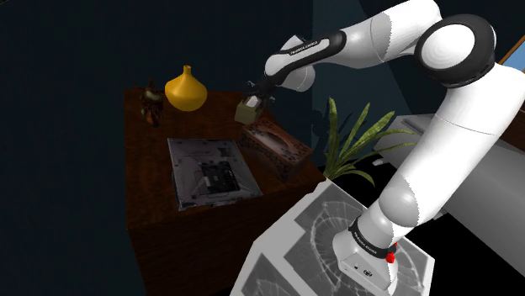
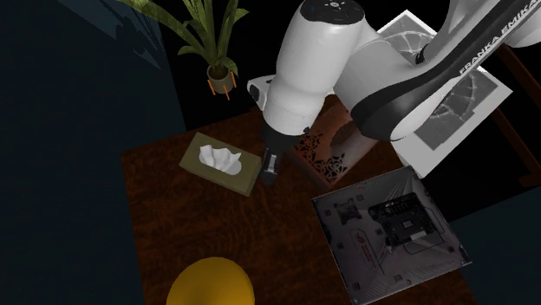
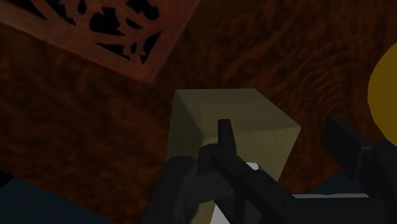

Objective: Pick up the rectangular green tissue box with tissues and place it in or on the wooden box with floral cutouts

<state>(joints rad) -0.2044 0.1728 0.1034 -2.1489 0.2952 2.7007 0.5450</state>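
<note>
Gripper (image 3: 280, 130) wide open over end of olive tissue box (image 3: 213, 108), nothing clasped.

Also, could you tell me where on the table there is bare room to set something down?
Bare table lies between the yellow vase, the tissue box and the grey flat panel. It is crowded where the gripper hangs between the tissue box and the cutout wooden box.

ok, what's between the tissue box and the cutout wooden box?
In the second exterior view the gripper hangs at the tissue box's end, toward the wooden box. The wrist view shows bare dark tabletop between the two boxes.
</note>
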